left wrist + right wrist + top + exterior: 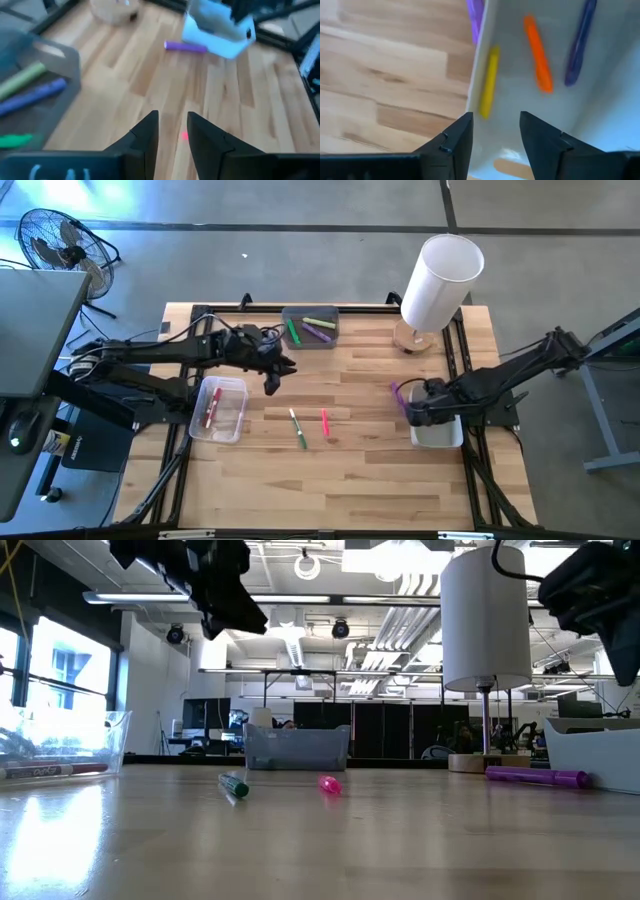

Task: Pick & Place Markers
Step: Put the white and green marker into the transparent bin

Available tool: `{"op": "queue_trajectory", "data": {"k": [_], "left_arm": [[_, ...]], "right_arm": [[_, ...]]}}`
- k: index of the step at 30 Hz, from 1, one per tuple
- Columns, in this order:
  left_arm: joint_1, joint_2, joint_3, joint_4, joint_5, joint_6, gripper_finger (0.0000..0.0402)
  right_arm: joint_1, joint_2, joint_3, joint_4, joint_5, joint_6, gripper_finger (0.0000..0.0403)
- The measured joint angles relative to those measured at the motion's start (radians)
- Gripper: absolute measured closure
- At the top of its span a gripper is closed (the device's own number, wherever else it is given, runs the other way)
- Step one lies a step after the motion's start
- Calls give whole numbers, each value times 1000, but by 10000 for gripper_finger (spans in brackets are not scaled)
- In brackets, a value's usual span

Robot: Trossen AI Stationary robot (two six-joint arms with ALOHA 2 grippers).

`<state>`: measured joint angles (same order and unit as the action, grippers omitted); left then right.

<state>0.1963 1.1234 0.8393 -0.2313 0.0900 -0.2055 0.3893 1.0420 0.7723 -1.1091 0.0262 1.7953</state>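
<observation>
A green marker point(298, 428) and a pink marker point(325, 422) lie flat at the table's middle. A purple marker point(397, 392) lies on the table beside the white bin point(445, 436). Inside that bin lie yellow point(489, 82), orange point(538, 52) and purple point(580, 42) markers. My right gripper point(495, 120) hangs open over the bin's left wall, pointing down, with nothing between its fingers. My left gripper point(172, 117) is open and empty, held above the table left of and beyond the two middle markers; the pink marker point(184, 135) shows through its gap.
A grey bin point(310, 327) at the far edge holds green, yellow-green and purple markers. A clear bin point(220, 408) at the left holds a red marker point(212, 408). A tall white cylinder point(440, 280) on a wooden base stands at the far right.
</observation>
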Motion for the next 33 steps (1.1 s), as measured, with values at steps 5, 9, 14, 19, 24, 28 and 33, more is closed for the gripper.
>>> {"op": "queue_trajectory", "data": {"k": [5, 9, 14, 19, 24, 28, 33], "left_arm": [[-14, 75, 0, -49, 20, 24, 257], [-26, 119, -1, -63, 8, 53, 208], [-85, 141, -2, -100, 3, 368, 190], [-182, 154, 0, -96, -51, 714, 205], [-264, 253, 18, -93, -106, 836, 231], [-293, 372, 107, -143, -66, 824, 245], [-304, 515, 242, -293, -3, 846, 250]], "right_arm": [[0, -61, 0, 2, 88, -20, 253], [-3, -106, 0, 29, 213, -103, 253], [-3, -175, 1, 67, 360, -232, 253], [-3, -245, 1, 75, 409, -322, 253], [-3, -297, 1, 76, 411, -399, 253], [-3, -327, 1, 74, 404, -446, 253], [-3, -349, 1, 72, 390, -473, 254]]}}
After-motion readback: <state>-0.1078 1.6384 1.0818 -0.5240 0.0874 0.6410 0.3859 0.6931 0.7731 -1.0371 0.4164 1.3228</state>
